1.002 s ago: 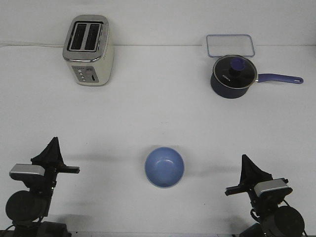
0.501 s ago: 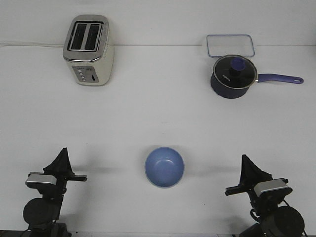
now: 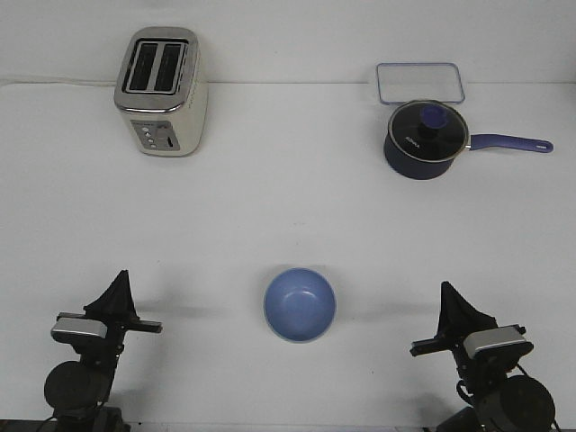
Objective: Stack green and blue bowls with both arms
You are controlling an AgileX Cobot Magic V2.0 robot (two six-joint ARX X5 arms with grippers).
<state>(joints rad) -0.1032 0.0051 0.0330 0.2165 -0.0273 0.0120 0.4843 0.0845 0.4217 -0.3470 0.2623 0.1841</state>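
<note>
The light blue bowl (image 3: 300, 304) sits upright on the white table (image 3: 288, 207), near the front middle. No green bowl shows in the front view. My left gripper (image 3: 121, 281) is low at the front left, well to the left of the bowl, its fingers drawn to a single tip and holding nothing. My right gripper (image 3: 446, 295) is low at the front right, well to the right of the bowl, its fingers also together and empty. Neither gripper touches the bowl.
A cream toaster (image 3: 162, 90) stands at the back left. A dark lidded saucepan (image 3: 426, 137) with a blue handle stands at the back right, with a clear rectangular container (image 3: 420, 83) just behind it.
My left arm has moved down and has settled. The right arm and the bowl have not moved.
</note>
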